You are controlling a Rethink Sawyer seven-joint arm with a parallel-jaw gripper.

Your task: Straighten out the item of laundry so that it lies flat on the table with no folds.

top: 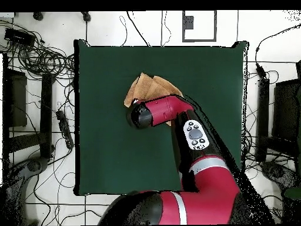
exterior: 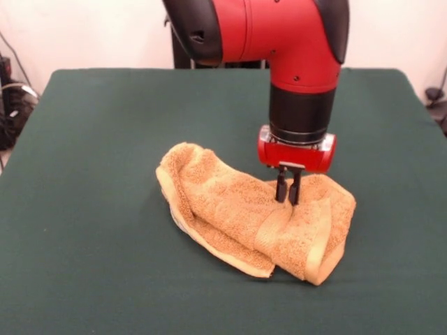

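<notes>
Standing over the washcloth (exterior: pixel 237 213), the red and black arm (exterior: pixel 293 49) drops straight down from above and sets its gripper (exterior: pixel 288 199) on the cloth's upper surface, toward the cloth's right part in the front view. The two dark fingers (exterior: pixel 281 187) sit close together with only a thin gap between them, their tips pressed into the terry, seemingly pinching a bit of it, though the grip itself is hard to make out. The washcloth lies crumpled and folded over on itself on the green table (exterior: pixel 84 209), a flat woven band running across the doubled layers just below the gripper, and a pale hemmed edge showing along the cloth's near side. From overhead, the arm covers much of the cloth, leaving a tan corner (top: pixel 147 88) sticking out beyond the wrist
</notes>
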